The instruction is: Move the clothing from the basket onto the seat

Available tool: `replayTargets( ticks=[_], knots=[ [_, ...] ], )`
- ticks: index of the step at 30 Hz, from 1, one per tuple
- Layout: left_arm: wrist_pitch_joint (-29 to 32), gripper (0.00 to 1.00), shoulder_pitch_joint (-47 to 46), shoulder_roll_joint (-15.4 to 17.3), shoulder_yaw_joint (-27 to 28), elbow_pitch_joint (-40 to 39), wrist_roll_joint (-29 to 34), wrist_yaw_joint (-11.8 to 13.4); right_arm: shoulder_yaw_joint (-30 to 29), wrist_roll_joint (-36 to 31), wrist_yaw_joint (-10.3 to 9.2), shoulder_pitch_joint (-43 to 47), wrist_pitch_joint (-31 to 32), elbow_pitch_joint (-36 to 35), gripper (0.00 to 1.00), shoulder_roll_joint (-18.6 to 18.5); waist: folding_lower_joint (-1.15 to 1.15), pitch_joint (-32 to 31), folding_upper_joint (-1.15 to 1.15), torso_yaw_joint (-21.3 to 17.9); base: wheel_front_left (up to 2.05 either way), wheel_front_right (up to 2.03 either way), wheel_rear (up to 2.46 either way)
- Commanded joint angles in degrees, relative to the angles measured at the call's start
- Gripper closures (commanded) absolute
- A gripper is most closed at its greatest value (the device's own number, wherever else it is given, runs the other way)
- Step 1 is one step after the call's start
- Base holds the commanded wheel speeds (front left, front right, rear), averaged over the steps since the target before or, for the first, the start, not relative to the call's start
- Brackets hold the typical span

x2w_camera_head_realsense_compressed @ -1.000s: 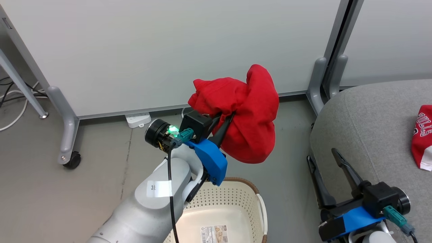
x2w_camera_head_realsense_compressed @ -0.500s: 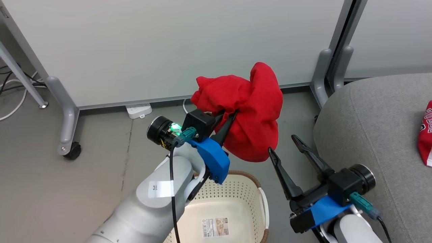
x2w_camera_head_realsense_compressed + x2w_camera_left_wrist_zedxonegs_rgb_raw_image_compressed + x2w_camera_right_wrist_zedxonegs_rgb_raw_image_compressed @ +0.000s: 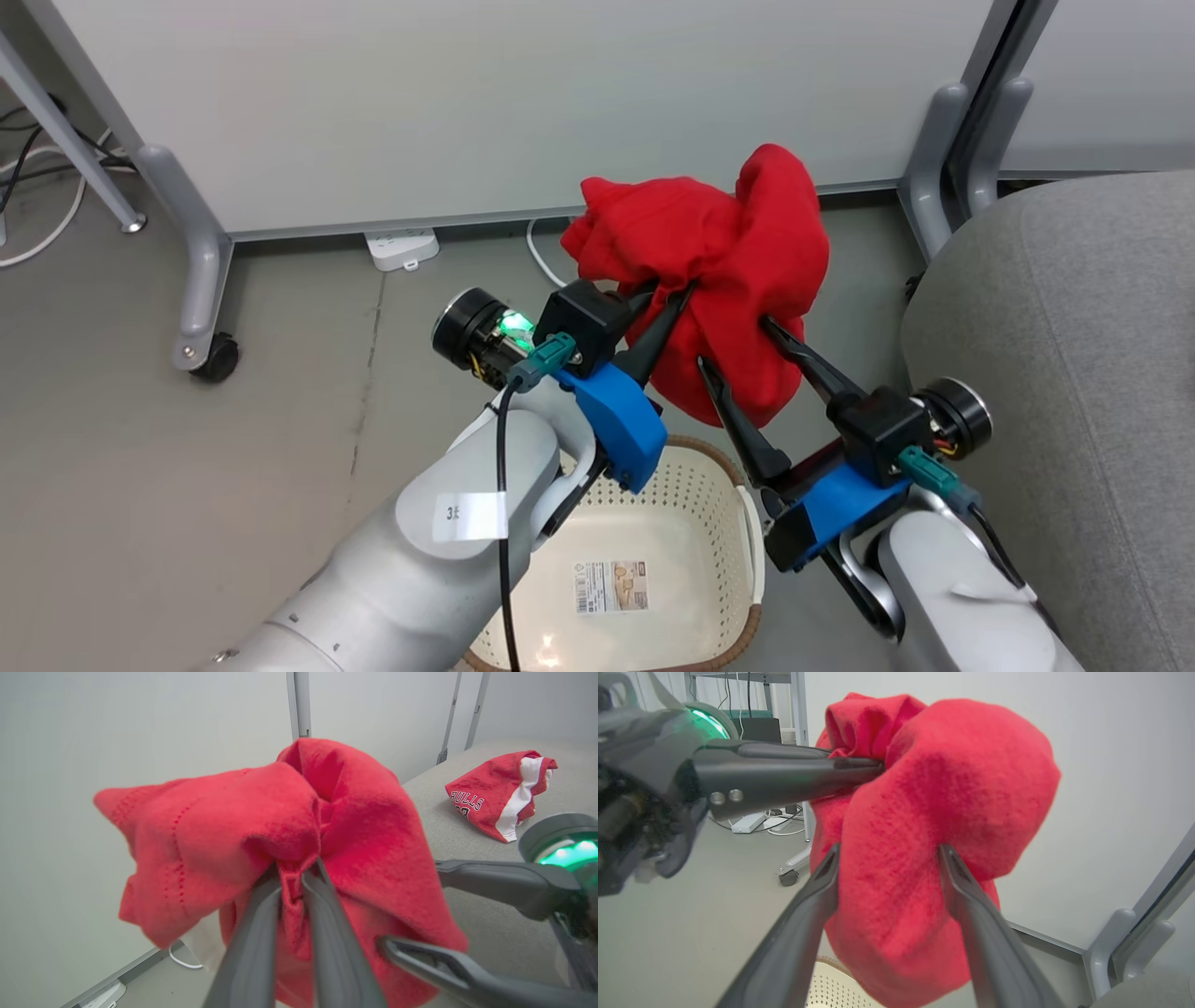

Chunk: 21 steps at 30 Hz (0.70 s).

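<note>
A bunched red piece of clothing point(image 3: 719, 252) hangs in the air above the cream basket point(image 3: 714, 485), whose inside shows just a label sticker. My left gripper point(image 3: 670, 301) is shut on a fold of it, seen close up as the left gripper point(image 3: 292, 872) pinching the clothing point(image 3: 224, 835). My right gripper point(image 3: 738, 345) is open, its two fingers straddling the hanging lower part; the right gripper point(image 3: 889, 848) has the clothing point(image 3: 952, 779) between its spread fingers. A red jersey point(image 3: 500, 788) with white trim lies on the grey seat point(image 3: 1074, 373).
Pale grey partition panels point(image 3: 485, 103) on wheeled feet point(image 3: 217, 357) stand close behind. A white power strip point(image 3: 403, 248) and cables lie on the floor by them. A metal leg point(image 3: 89, 159) slants at far left. The seat fills the right side.
My right gripper has swung from beside the seat left until its open fingers straddle the hanging clothing. The left gripper keeps its grip. The head camera has shifted.
</note>
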Motion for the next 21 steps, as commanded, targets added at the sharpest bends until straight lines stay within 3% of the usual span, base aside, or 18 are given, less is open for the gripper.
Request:
replayTargets(
  ticks=[1, 9, 10, 11, 21],
  knots=[
    [-0.27, 1.0, -0.92, 0.01, -0.11, -0.19, -0.12, 0.19, 0.04, -0.37, 0.01, -1.09, -0.03, 0.27, 0.0, 0.2, 0.0, 0.48, 0.0, 0.36, 0.0, 0.0, 0.0],
    [-0.28, 1.0, -2.71, -0.01, -2.49, -1.77, -2.02, 1.21, -1.05, -1.56, 0.01, -5.2, -0.04, 5.52, 0.0, 2.03, 0.0, 2.55, 0.0, 1.23, 0.0, 0.0, 0.0],
    [-0.28, 1.0, -2.87, -0.01, -2.67, -1.86, -2.14, 1.29, -1.2, -1.5, 0.01, -5.48, -0.03, 6.31, 0.36, 2.16, 0.0, 2.67, 0.0, 1.27, 0.0, 0.0, 0.0],
    [-0.28, 1.0, -2.97, -0.02, -2.81, -1.93, -2.37, 1.39, -1.34, -1.51, 0.01, -5.9, -0.04, 6.71, 1.0, 2.31, 0.0, 2.8, 0.0, 1.3, 0.0, 0.0, 0.0],
    [-0.28, 1.0, -3.72, -0.01, -4.0, -1.55, -3.41, 2.03, -1.25, -1.22, 0.01, -7.27, -0.04, 7.7, 1.0, 3.01, 0.0, 3.02, 0.0, 1.23, 0.0, 0.0, 0.0]
  ],
)
